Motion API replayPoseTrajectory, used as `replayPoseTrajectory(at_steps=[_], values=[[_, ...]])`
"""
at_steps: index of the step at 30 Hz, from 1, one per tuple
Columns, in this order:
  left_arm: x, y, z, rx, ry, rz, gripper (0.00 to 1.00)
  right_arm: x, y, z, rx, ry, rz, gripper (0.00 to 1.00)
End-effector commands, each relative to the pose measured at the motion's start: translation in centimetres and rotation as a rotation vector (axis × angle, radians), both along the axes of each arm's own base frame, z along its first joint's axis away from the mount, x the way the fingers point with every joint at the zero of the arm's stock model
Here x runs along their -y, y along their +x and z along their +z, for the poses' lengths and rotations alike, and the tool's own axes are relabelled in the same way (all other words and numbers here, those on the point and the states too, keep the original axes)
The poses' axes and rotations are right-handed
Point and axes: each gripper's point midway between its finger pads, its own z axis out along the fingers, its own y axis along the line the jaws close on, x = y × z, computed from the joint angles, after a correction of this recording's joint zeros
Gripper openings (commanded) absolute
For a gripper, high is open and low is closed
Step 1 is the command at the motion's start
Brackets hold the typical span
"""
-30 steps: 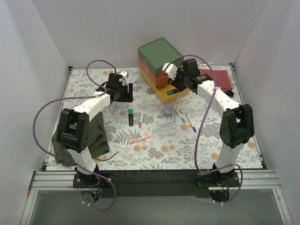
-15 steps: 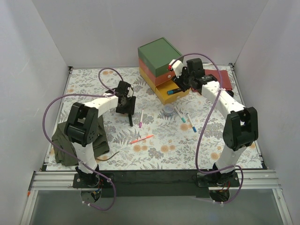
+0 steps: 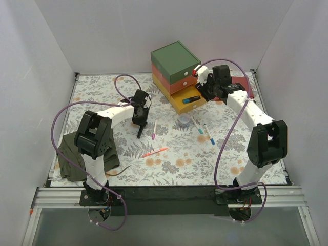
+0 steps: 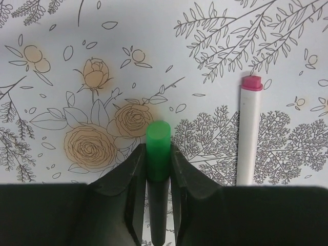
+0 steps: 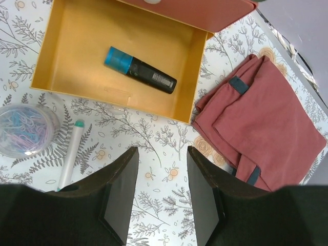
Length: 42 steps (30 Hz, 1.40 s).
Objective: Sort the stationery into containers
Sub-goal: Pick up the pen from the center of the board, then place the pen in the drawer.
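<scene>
Blue-capped marker [image 5: 141,70] sits in the yellow drawer [image 5: 61,46] by the far edge. The left gripper [image 4: 158,159] pinches the green-capped marker [image 4: 158,134], the right gripper [image 5: 163,159] gapes empty, and four pens [image 3: 155,151] lie unsorted.

A folded red cloth [image 5: 261,123] with dark teal tabs lies at the far right of the flower-printed tabletop [image 3: 184,164], a crumpled olive-green cloth [image 3: 67,160] rests at its near left edge, and plain white walls [image 3: 51,46] enclose three sides.
</scene>
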Motion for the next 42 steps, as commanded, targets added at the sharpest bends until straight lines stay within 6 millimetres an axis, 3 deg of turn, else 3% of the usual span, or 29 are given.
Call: replayPoseTrajectory(at_steps=[1, 2, 5, 6, 9, 12, 18, 19, 20, 22, 31, 35, 39, 42], values=[[0.7, -0.7, 2.5, -0.009, -0.015, -0.083, 0.00, 0.9, 0.0, 3.1, 0.065, 0.045, -0.035, 0.52], [2.4, 0.9, 5.3, 0.045, -0.077, -0.133, 0.00, 1.3, 0.1, 3.4, 0.070, 0.046, -0.047, 0.52], [4.6, 3.6, 10.9, 0.179, -0.144, -0.225, 0.00, 2.9, 0.1, 4.3, 0.091, 0.048, -0.083, 0.52], [6.3, 5.0, 14.5, 0.253, -0.205, -0.276, 0.00, 3.6, 0.2, 4.4, 0.092, 0.050, -0.097, 0.52], [9.2, 6.0, 19.0, 0.331, -0.272, -0.394, 0.00, 4.6, -0.3, 3.8, 0.078, 0.048, -0.114, 0.52], [11.8, 5.6, 20.8, 0.374, -0.341, -0.519, 0.00, 5.2, -0.6, 3.4, 0.070, 0.043, -0.132, 0.52], [15.9, 4.5, 21.1, 0.629, -0.487, -0.820, 0.00, 6.3, -0.6, 2.8, 0.065, 0.048, -0.174, 0.52], [16.7, 5.0, 23.9, 0.799, -0.510, -0.875, 0.00, 6.4, -0.6, 2.8, 0.067, 0.047, -0.177, 0.52], [16.9, 4.1, 22.0, 0.806, -0.534, -0.907, 0.00, 6.6, -0.6, 2.8, 0.067, 0.046, -0.182, 0.52], [17.7, 4.6, 22.8, 0.906, -0.554, -0.934, 0.00, 6.9, -0.6, 2.6, 0.063, 0.043, -0.189, 0.52], [20.2, 5.5, 24.3, 0.936, -0.661, -0.952, 0.00, 7.4, -0.9, 1.0, 0.032, 0.043, -0.207, 0.52], [21.2, 5.1, 23.2, 0.937, -0.721, -0.993, 0.00, 7.6, -0.6, 0.6, 0.027, 0.035, -0.211, 0.52], [21.9, 4.9, 20.7, 0.938, -0.781, -1.015, 0.00, 7.8, -0.3, 0.7, 0.030, 0.032, -0.215, 0.52], [22.5, 5.4, 20.6, 0.979, -0.792, -1.023, 0.00, 8.1, -0.5, 0.6, 0.028, 0.028, -0.218, 0.52]])
